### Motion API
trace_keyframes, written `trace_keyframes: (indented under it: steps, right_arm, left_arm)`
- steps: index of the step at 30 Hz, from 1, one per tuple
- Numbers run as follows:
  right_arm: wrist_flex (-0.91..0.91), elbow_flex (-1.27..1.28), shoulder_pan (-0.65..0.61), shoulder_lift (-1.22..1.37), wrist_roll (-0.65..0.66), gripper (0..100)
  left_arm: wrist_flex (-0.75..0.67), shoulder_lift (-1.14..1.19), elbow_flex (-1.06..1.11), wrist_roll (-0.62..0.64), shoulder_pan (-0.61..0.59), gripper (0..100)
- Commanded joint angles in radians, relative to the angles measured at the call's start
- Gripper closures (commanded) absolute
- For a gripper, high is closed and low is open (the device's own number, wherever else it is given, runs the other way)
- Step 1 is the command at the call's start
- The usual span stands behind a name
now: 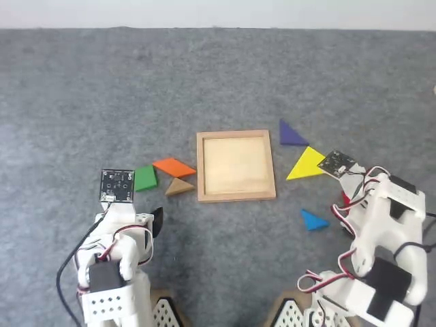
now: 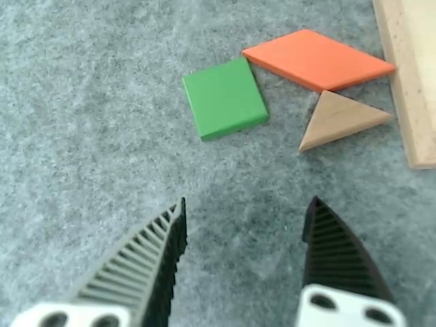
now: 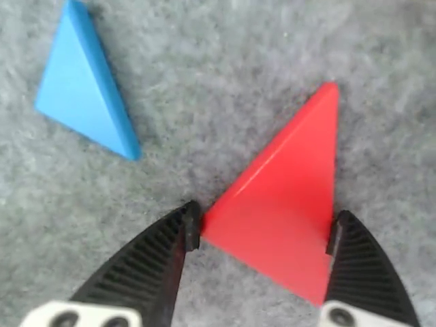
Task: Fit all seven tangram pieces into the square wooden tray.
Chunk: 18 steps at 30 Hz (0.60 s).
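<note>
The square wooden tray (image 1: 236, 197) lies empty mid-counter (image 1: 204, 75), so this looks like the first pick; the right gripper (image 3: 264, 225) clasps the red triangle (image 3: 286, 197), flat on the counter at 4 o'clock from the tray; next it must lift cleanly, carry toward 10 o'clock, and turn the piece into a corner; the left gripper (image 2: 245, 208) hangs wide, holding nothing, near the green square (image 2: 225, 97).

The wooden tray (image 1: 236, 134) lies flat, with a green square (image 1: 145, 178), orange parallelogram (image 1: 174, 166) and tan triangle (image 1: 178, 186) clustered at its left, and a purple triangle (image 1: 291, 134), yellow triangle (image 1: 306, 164), blue triangle (image 1: 313, 219) and red triangle (image 3: 286, 218) scattered at its right
</note>
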Motion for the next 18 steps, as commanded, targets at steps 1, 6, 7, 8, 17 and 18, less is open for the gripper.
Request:
trace_keyframes:
  steps: [1, 6, 7, 8, 17, 18]
  right_arm:
    - [-0.042, 0.0, 0.008, 0.07, 0.014, 77.2]
    - [-0.051, -0.014, 0.028, 0.102, 0.009, 91.4]
    - [-0.051, -0.014, 0.028, 0.102, 0.008, 92.8]
    - [-0.051, -0.014, 0.027, 0.102, -0.005, 94.1]
    - [-0.048, -0.032, 0.013, -0.061, -0.216, 98.3]
    - [-0.045, -0.032, 0.005, -0.094, -0.247, 98.3]
  left_arm:
    - [0.003, -0.011, -0.007, -0.009, -0.006, 73]
    - [0.003, -0.011, -0.007, -0.009, -0.006, 73]
    - [0.003, -0.011, -0.007, -0.009, -0.006, 73]
    - [0.003, -0.011, -0.007, -0.009, -0.006, 73]
    - [0.003, -0.011, -0.007, -0.009, -0.006, 73]
    - [0.003, -0.011, -0.007, -0.009, -0.006, 73]
